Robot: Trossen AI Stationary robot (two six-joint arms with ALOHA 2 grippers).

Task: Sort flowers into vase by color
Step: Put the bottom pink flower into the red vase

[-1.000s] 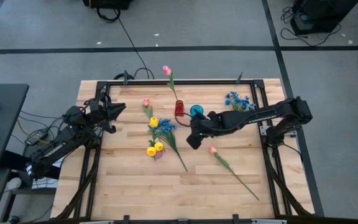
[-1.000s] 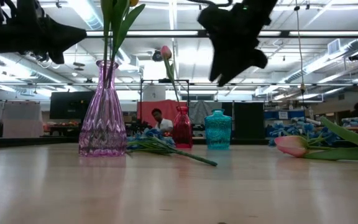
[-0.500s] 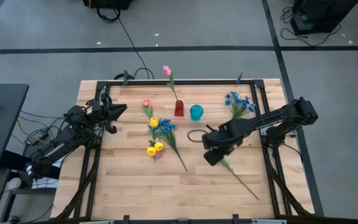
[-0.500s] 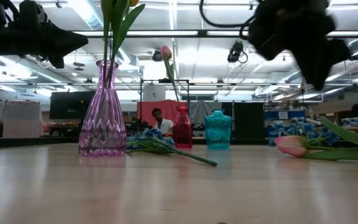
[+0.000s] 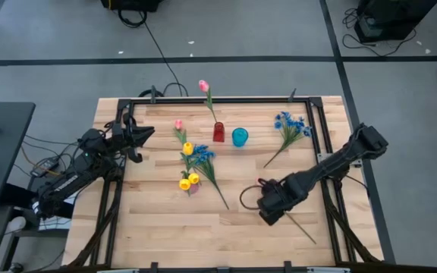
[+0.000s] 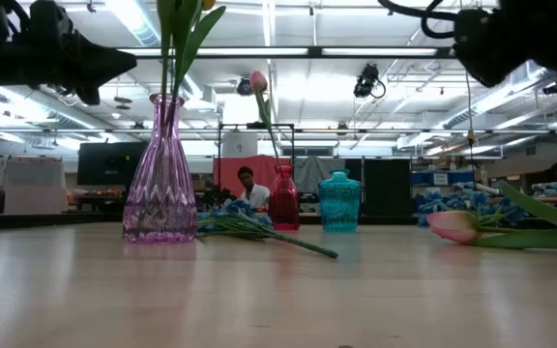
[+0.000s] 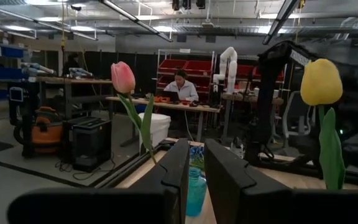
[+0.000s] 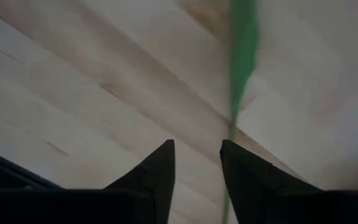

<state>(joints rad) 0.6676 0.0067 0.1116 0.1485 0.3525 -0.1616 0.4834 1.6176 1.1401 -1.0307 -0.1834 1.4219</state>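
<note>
A pink tulip lies flat on the table at the near right; its head (image 6: 453, 225) shows in the low view and its green stem (image 5: 302, 230) in the high view. My right gripper (image 5: 270, 211) hangs over that stem (image 8: 242, 56), pointing down, open and above the wood. A red vase (image 5: 218, 132) holds a pink tulip (image 5: 203, 86), and beside it stands a teal vase (image 5: 239, 136). A purple vase (image 6: 161, 174) holds yellow tulips (image 5: 188, 182). Blue blooms (image 5: 289, 125) lie at the far right. My left gripper (image 7: 196, 155) waits shut at the left.
A pink tulip (image 5: 178, 124), a yellow tulip (image 5: 188, 148) and blue blooms (image 5: 202, 155) lie in the middle by the purple vase. A black frame (image 5: 203, 101) runs round the table. Bare wood (image 5: 158, 227) lies at the near left.
My right gripper has swung from beside the teal vase toward the table's near edge and somewhat to the right. It has sunk a little and tipped from slanting to pointing almost straight down over the lying pink tulip's stem. The flowers and vases have not moved.
</note>
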